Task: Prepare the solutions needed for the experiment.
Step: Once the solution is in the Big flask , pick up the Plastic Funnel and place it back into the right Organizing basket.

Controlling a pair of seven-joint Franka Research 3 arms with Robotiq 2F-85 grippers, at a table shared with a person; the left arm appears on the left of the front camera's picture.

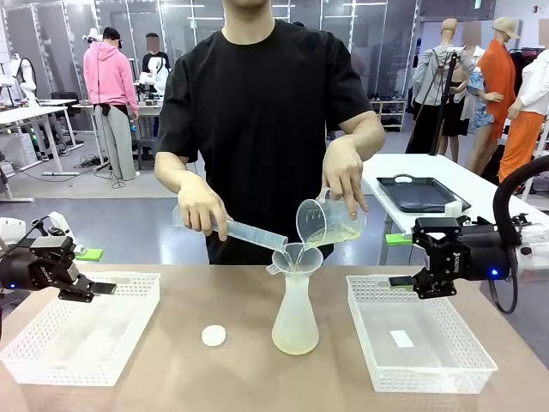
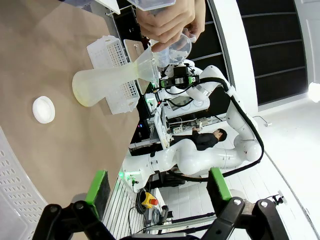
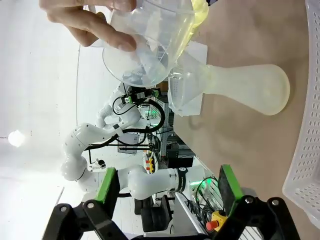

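Hovering both hands clear of the flask [image 1: 296, 309], my reference for everything below. Flask stands upright in the middle of the surface [image 1: 214, 300], long axis vertical, funnel [image 1: 298, 256] seated in its mouth. The solutions [image 1: 296, 346]: shallow pale yellow layer in the flask's base, more of the same colour in the beaker [image 1: 324, 219] that a person's hand [image 1: 343, 176] tips over the funnel just above the flask. The person's other hand [image 1: 202, 206] holds a measuring cylinder [image 1: 249, 233] slanting down to the funnel from the flask's upper left. My left hand [image 1: 101, 289] sits well left of the flask over the far rim of the left basket [image 1: 81, 335]. My right hand [image 1: 410, 283] sits right of the flask over the far rim of the right basket [image 1: 446, 343], fingers aimed at the flask. Both hands are spread wide, nothing between the green pads [image 2: 97, 189], nothing gripped. Key relation: flask lies between my hands and the right hand looks the nearer, so I'd judge any pickup goes to it, side-on across the vertical axis at the neck. From above, the flask is blocked by beaker, cylinder and funnel. White cap [image 1: 214, 336] lies just left of the flask's base. Hard to read: no stream visible at the beaker lip, cylinder contents unclear, frosted wall blurs the level, funnel hides the flask's mouth.
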